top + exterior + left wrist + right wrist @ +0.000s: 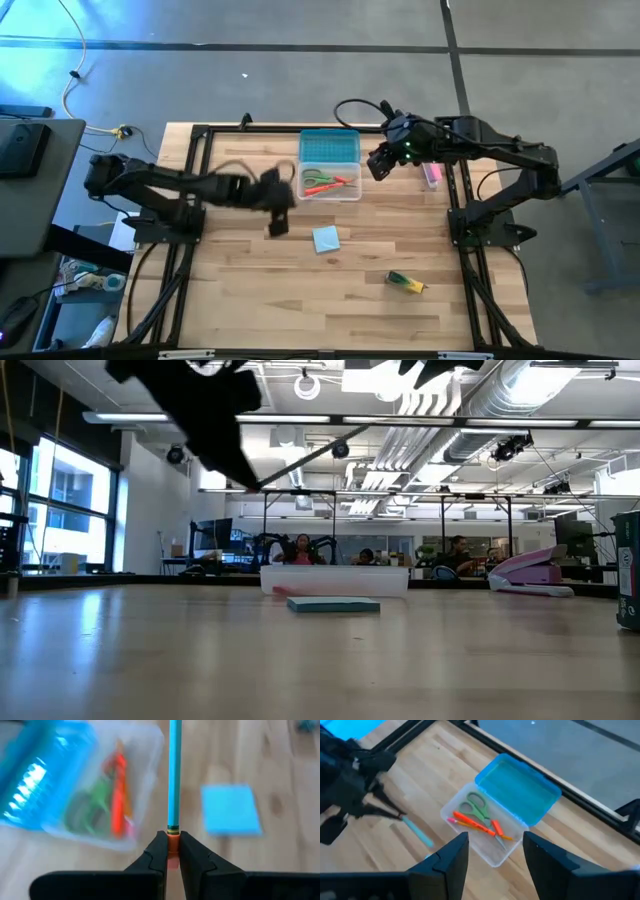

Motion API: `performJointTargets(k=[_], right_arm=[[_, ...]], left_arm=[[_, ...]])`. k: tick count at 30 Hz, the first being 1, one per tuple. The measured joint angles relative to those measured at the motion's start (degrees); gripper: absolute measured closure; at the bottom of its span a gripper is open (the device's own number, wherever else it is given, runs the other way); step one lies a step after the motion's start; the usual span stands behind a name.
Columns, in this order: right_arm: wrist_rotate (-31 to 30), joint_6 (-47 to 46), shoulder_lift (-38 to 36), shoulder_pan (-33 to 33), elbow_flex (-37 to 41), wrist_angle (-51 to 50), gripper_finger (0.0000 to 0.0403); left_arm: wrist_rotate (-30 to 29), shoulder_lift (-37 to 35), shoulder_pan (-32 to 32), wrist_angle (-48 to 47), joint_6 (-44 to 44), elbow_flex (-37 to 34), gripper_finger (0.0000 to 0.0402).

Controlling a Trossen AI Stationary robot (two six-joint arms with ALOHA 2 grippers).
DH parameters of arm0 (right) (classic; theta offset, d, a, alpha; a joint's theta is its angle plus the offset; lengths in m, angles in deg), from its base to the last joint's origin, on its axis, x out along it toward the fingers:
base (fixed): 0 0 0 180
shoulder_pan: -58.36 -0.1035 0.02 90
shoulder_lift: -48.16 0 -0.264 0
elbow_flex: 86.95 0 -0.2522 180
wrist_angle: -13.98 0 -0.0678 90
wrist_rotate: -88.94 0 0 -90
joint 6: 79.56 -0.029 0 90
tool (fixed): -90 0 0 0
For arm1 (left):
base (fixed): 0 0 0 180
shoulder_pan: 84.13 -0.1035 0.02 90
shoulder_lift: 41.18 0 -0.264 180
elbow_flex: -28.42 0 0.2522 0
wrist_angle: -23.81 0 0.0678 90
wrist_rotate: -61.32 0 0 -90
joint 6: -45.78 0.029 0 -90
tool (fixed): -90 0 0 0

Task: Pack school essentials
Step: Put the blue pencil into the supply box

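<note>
We see the left gripper (171, 851) raised above the table, its fingers pinched on the eraser end of a teal pencil (174, 775) that points away from it. Just beside that gripper, toward the far table edge, stands the clear box (330, 183) with its blue lid (518, 789) folded back. Inside lie the green-handled scissors (476, 808), an orange pencil (470, 822) and a red pen (497, 827). We judge packing roughly half done.

Left on the wood are the light-blue note pad (326, 239), close under the left gripper's right side, and the yellow-green crayon pack (406, 283), well apart toward the near edge. A pink stapler (432, 176) lies beyond the right gripper (491, 851), by the frame rail.

The right gripper hovers over the box's right end, fingers spread and holding nothing. Room for moving: the box is low-walled and open on top, so the pencil can likely go in from above. The two grippers are near each other across the box, which we judge the main crowding. The black frame rails (461, 190) bound both sides.
</note>
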Motion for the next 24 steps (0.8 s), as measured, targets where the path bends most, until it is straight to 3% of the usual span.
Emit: performJointTargets(k=[7, 12, 19, 24], right_arm=[[-6.87, -3.22, 0.00, 0.00, 0.00, 1.16, 0.0226], [-10.33, -4.35, 0.00, 0.04, 0.00, 1.57, 0.0226], [-12.78, -6.00, 0.00, 0.04, 0.00, 1.55, 0.0226], [-12.88, -7.02, 0.00, 0.04, 0.00, 1.54, 0.0226]], left_arm=[[8.80, 1.29, -14.98, 4.93, 12.59, 3.11, 0.0383], [9.93, 3.76, -21.04, 2.94, 16.02, 6.53, 0.0383], [12.96, 10.65, -22.25, -7.15, 7.78, 13.63, 0.0383], [14.99, 15.30, -21.90, -7.94, 3.25, 15.24, 0.0383]])
